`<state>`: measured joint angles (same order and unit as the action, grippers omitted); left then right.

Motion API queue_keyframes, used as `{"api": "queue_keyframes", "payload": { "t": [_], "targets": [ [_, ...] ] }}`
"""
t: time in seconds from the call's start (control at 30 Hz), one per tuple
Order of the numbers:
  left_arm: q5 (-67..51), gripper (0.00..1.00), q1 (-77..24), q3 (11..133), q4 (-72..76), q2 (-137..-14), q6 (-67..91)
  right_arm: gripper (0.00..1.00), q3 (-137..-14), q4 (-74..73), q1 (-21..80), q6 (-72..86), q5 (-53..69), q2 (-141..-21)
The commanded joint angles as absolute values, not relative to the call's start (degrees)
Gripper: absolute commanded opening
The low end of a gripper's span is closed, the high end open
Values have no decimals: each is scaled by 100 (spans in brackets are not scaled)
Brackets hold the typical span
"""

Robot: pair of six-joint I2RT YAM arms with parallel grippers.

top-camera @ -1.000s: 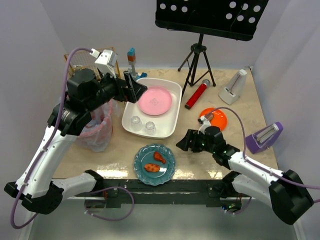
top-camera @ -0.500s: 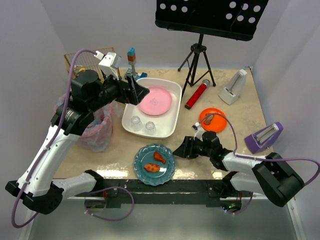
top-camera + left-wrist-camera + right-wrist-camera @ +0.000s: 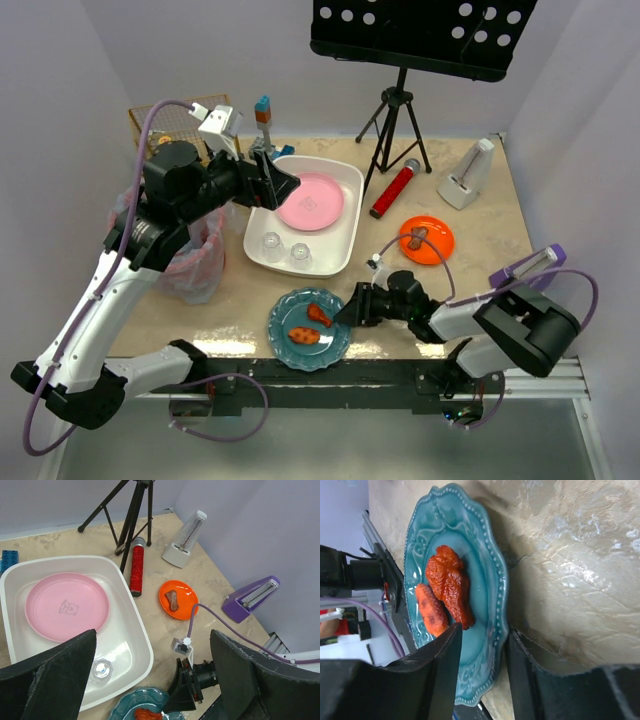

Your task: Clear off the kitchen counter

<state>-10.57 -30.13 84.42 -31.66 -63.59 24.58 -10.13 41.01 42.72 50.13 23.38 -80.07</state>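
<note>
The kitchen counter (image 3: 570,555) is spread beneath everything, and near its front edge, between the arm bases, a teal plate (image 3: 465,530) is seen with two fried pieces (image 3: 451,585) on it. The right gripper (image 3: 485,632) is placed low at the plate's right rim, with one finger over the dish and the other outside the rim by the stone; the jaws are part-way apart, and it cannot be told whether the rim is actually touched or pinched. The left gripper (image 3: 150,650) is held spread wide and empty above the white tub (image 3: 352,200), in which a pink plate (image 3: 310,200) and two upturned glasses (image 3: 271,243) are lying. Several failures could be expected from here. A thin scalloped rim gives little purchase, so the plate might be squeezed out of the pads or swung down once it is lifted from one side only. If it were tilted, the fried pieces would likely be slid off onto the counter. The inner finger is close to the nearer piece, which could be nudged or trapped. If the outer finger is not got under the rim, the plate might merely be shoved along the smooth stone toward the front edge and lost over it
</note>
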Motion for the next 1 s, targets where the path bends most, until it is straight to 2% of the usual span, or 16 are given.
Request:
{"api": "queue_keyframes", "payload": {
  "t": [0.0,0.2,0.37,0.5,0.6,0.8,0.97],
  "targets": [
    [-1116,100,-3006,8437,-2909,-6258,2540,43,-1028,5096,4394,5501,2144,-8577],
    [-1064,100,-2997,8481,-2979,-6258,2505,36,-1020,6045,4412,5721,2355,-9535],
    [-1002,100,-2997,8499,-3032,-6249,2461,20,-967,6626,4412,5836,2461,-10045],
    [-932,100,-3006,8490,-3067,-6231,2452,10,-888,6566,4412,5897,2303,-9871],
    [-914,100,-2997,8490,-3067,-6231,2443,0,-905,5918,4412,5854,2101,-9354],
    [-862,100,-2997,8473,-3085,-6267,2435,0,-1221,3713,4412,5660,1442,-7274],
    [-817,100,-3006,8455,-3085,-6275,2426,0,-1494,2472,4412,5739,1345,-5856]
  ]
}}
